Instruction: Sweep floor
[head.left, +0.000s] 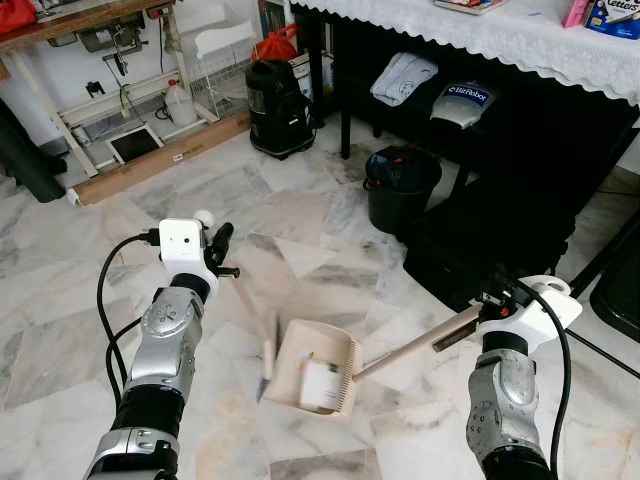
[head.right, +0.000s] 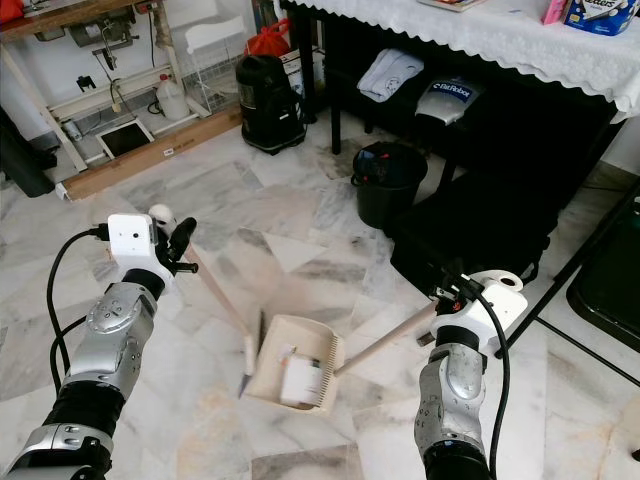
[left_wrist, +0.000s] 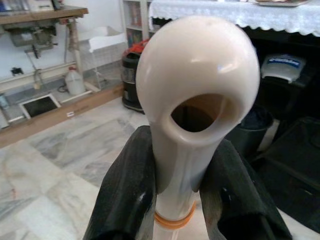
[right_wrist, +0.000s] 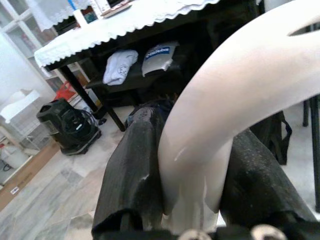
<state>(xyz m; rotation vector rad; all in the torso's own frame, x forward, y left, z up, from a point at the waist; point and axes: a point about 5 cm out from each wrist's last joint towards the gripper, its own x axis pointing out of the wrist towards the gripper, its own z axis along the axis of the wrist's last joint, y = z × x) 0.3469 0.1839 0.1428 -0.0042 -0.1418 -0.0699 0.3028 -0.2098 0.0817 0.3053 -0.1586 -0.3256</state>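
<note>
Underfoot, we stand on a pale marble floor (head.left: 300, 215) that runs to the far wall. At the far right a counter (head.left: 520, 40) with a white lace cloth spans the scene, with folded clothes on the dark shelf beneath it. A black bucket (head.left: 400, 185) sits on the floor near its leg, and a black vacuum cleaner (head.left: 278, 105) stands farther left.

Near us, between our arms, a cream dustpan (head.left: 318, 372) lies on the floor with a pale scrap of litter (head.left: 320, 385) inside it. Its long handle slants up to the right into our right gripper (right_wrist: 192, 165), whose two black fingers (right_wrist: 132, 165) are closed against the cream handle.

Just left of the dustpan, the broom (head.left: 262, 340) slants down from our left gripper (left_wrist: 175, 190), its blurred head touching the floor beside the dustpan's edge. That gripper's fingers (left_wrist: 122, 195) press both sides of the broom's looped cream handle top.
</note>
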